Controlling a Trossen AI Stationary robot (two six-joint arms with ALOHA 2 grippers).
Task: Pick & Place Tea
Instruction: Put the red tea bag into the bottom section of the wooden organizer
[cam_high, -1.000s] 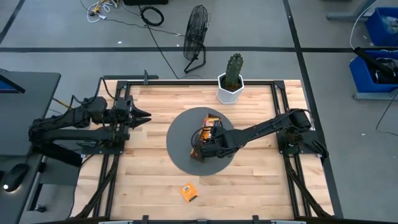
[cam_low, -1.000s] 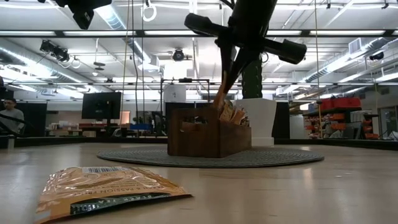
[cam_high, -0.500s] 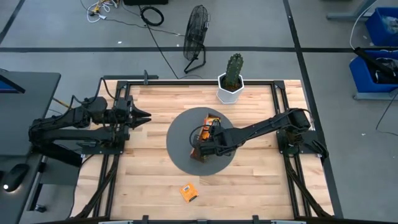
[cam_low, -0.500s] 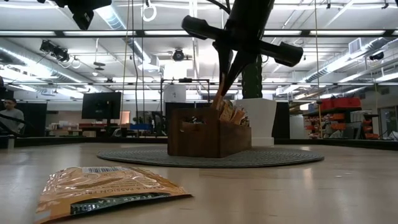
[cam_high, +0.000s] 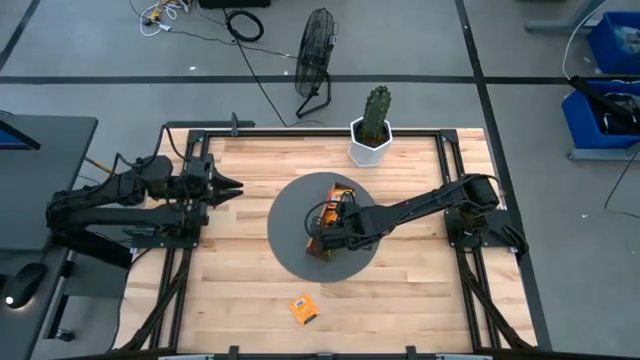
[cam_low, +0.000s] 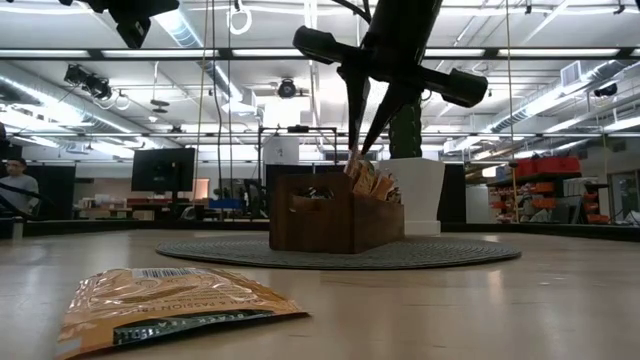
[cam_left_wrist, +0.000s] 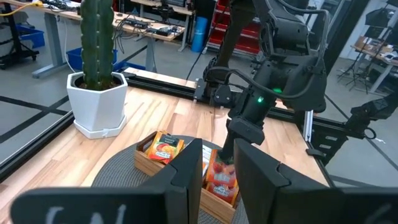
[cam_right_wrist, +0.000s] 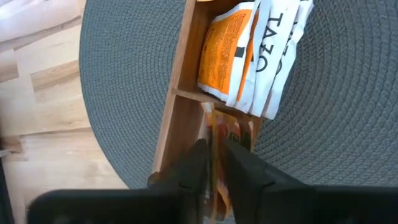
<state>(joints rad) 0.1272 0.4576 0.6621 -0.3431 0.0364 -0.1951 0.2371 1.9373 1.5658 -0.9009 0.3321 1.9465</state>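
Observation:
A brown wooden tray (cam_high: 330, 213) sits on a round grey mat (cam_high: 290, 245). Orange and white tea sachets (cam_right_wrist: 239, 46) stand in its compartments and stick out above its rim (cam_low: 372, 180). My right gripper (cam_low: 358, 152) points down over the tray's near end compartment, open. Its fingers stand on either side of an upright orange sachet (cam_right_wrist: 216, 134) that rests in that compartment. One more orange sachet (cam_high: 304, 308) lies flat on the table near its near edge (cam_low: 170, 305). My left gripper (cam_high: 236, 187) waits, open, at the table's left side.
A cactus in a white pot (cam_high: 372, 140) stands just beyond the mat, at the table's far edge. Bare wood lies left and right of the mat and along the near edge around the loose sachet. Black frame rails border the table.
My right gripper's fingers have parted above the tray and let go of the orange sachet that they pinched a second ago. The sachet now stands in the compartment.

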